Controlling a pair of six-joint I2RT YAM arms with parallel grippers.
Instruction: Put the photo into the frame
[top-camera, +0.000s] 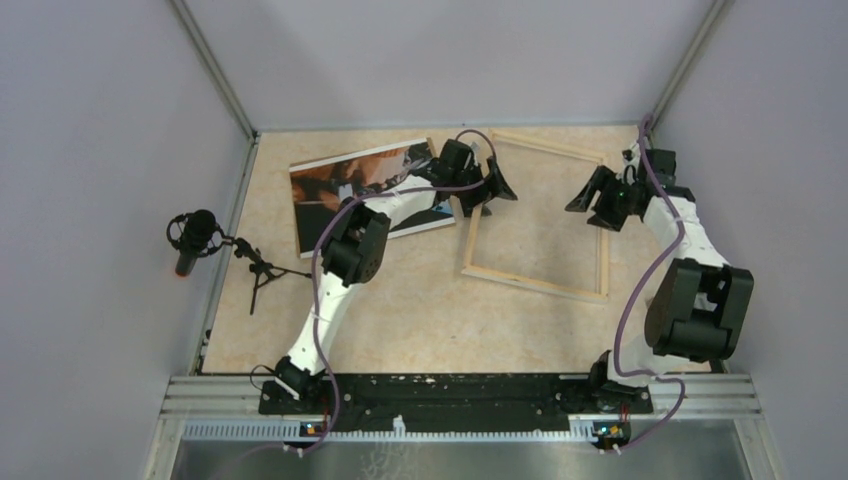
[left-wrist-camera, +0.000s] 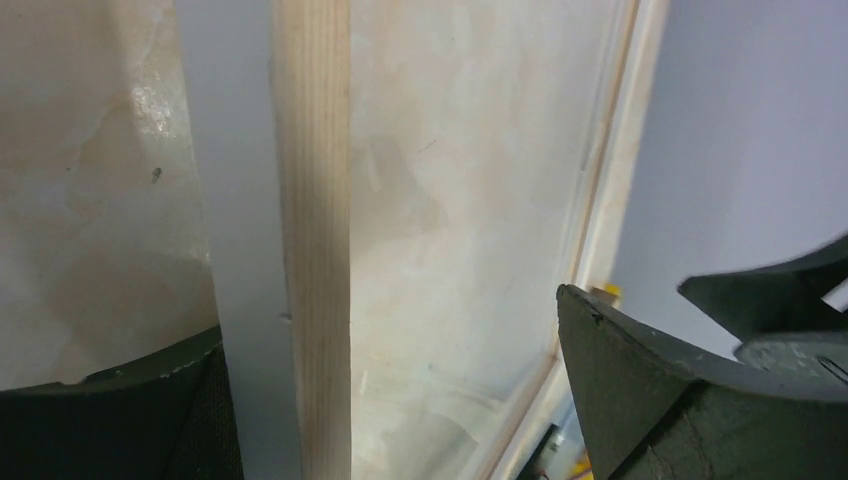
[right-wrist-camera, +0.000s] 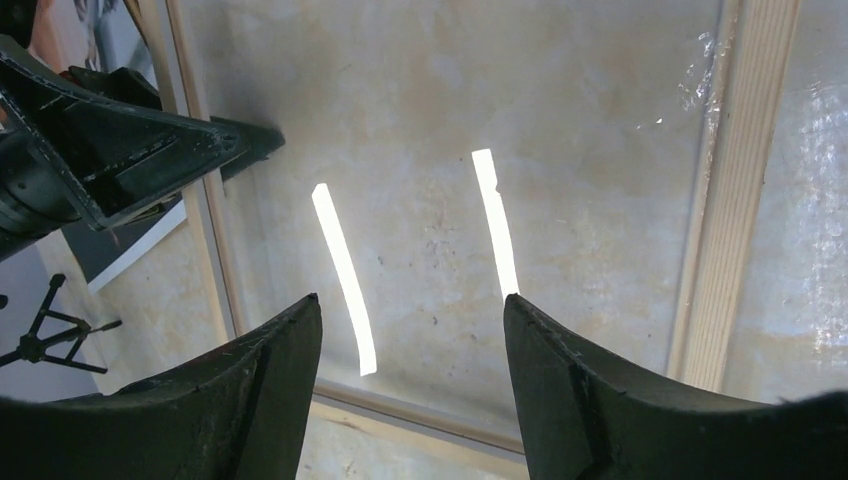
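Note:
The frame (top-camera: 535, 284), a rectangle of thin pale wooden strips, lies flat on the beige table at centre right. The photo (top-camera: 330, 185), dark with orange-brown patches and a white border, lies picture up to its left, partly under my left arm. My left gripper (top-camera: 488, 203) stands open astride the frame's left strip (left-wrist-camera: 312, 240); that strip runs between its fingers (left-wrist-camera: 680, 400) without being gripped. My right gripper (top-camera: 590, 212) hangs open at the frame's right side, over the shiny inside of the frame (right-wrist-camera: 420, 415), nothing between its fingertips (right-wrist-camera: 590, 390).
A microphone on a small tripod (top-camera: 200, 235) stands at the table's left edge. Grey walls close in the left, back and right sides. A metal rail (top-camera: 450, 395) carrying both arm bases runs along the near edge.

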